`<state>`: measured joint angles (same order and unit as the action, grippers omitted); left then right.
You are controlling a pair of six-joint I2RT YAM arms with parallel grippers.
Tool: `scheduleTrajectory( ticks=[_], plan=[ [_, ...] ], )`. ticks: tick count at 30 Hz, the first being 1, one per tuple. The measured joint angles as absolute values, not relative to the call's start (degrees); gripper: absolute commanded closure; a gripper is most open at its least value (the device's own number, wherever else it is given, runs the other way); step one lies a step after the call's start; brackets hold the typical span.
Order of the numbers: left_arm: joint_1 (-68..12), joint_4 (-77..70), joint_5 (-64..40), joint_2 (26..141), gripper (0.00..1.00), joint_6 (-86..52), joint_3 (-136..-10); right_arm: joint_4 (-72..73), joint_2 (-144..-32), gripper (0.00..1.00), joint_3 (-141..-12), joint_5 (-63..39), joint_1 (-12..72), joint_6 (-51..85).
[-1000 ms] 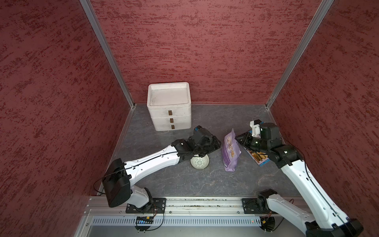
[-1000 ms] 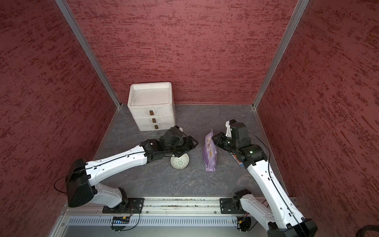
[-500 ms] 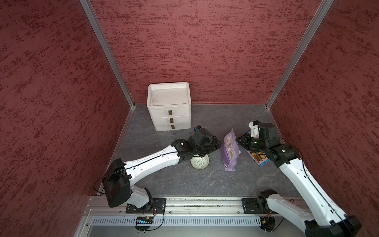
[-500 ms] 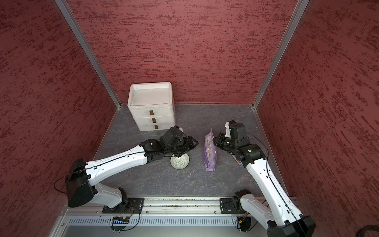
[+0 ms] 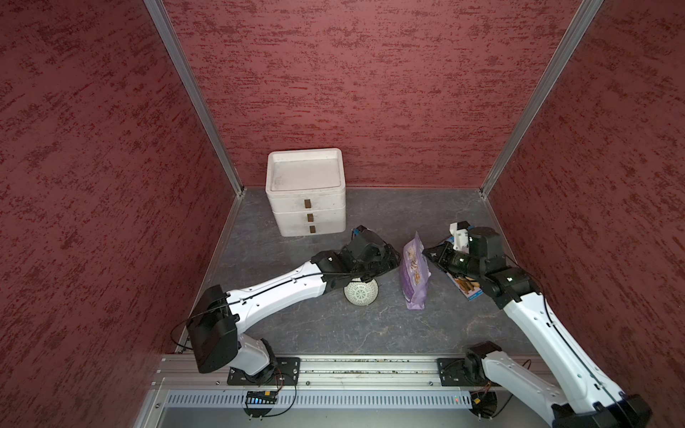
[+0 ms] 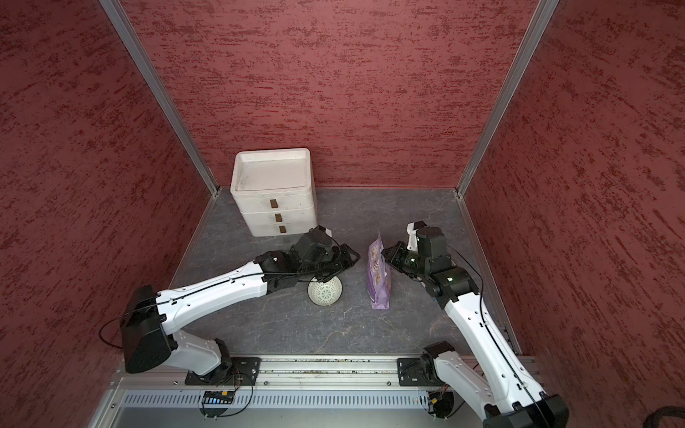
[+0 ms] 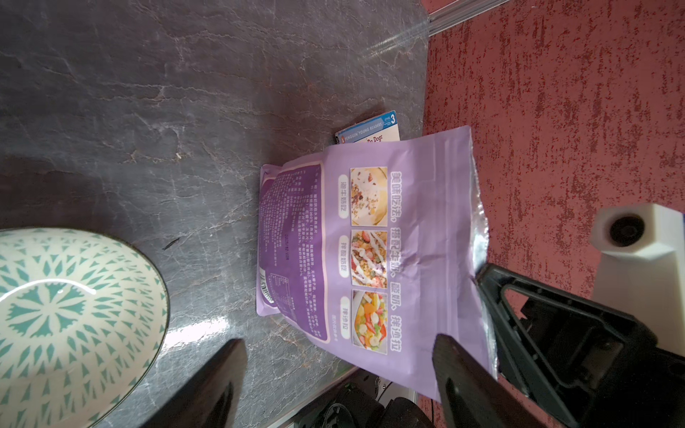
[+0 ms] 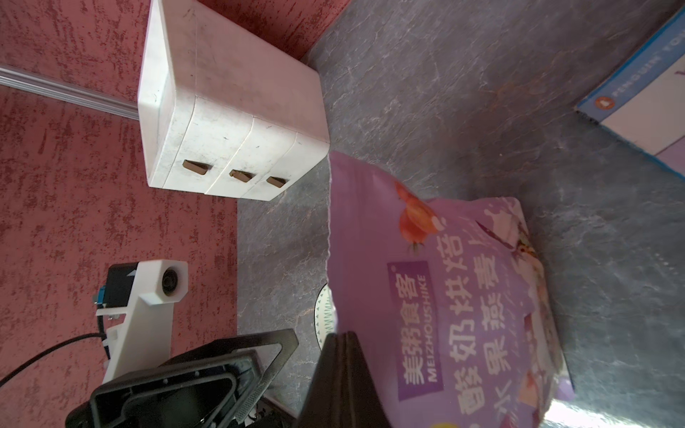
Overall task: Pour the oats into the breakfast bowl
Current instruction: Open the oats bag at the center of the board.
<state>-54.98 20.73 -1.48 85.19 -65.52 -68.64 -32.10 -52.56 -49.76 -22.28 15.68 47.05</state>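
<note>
The purple pouch (image 8: 482, 315) reads "MEIZHOUSHIKE" (beside Chinese characters); the blue book (image 7: 370, 130) reads "PENGUIN YOUNG READERS", "3", "Dogs".

The left arm (image 5: 281, 292) is stretching out low, its left gripper (image 7: 337, 344) gaping wide. The right gripper (image 8: 339, 341) is pinching shut on the pouch (image 8: 463, 281) top.

We see a dark grey, stone-veined bench (image 5: 333, 326). Toward its 11 o'clock, close to the back wall, stands a white three-drawer box (image 5: 306, 192). Near the middle the green-patterned breakfast bowl (image 5: 361, 292) sits upright. At the bowl's 3 o'clock, apart from it, the purple oat pouch (image 5: 415, 270) stands on its base. At the pouch's 3 o'clock a blue Penguin Young Readers book (image 5: 469, 291) lies flat, partly hidden.
</note>
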Motion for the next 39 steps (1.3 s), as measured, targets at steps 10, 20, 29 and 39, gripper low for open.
scheduleTrajectory(
  ticks=[10, 20, 29, 39],
  plan=[
    [-55.09, 16.95, -2.04, 91.13, 0.33, -64.86, -75.57, -28.56, -50.72, 1.0, -47.16, -24.4, 15.53, 50.72],
    [-55.42, 14.26, -3.14, 96.31, 0.47, -65.19, -78.61, -27.53, -50.35, 1.0, -46.13, -24.88, 15.46, 51.37],
    [-55.79, 12.88, -4.05, 98.63, 0.57, -66.06, -80.16, -26.68, -48.75, 1.0, -44.4, -24.91, 15.27, 51.72],
    [-56.47, 12.27, -3.05, 98.63, 0.76, -66.81, -80.16, -26.57, -48.75, 1.0, -44.16, -24.91, 15.27, 51.68]
  ],
)
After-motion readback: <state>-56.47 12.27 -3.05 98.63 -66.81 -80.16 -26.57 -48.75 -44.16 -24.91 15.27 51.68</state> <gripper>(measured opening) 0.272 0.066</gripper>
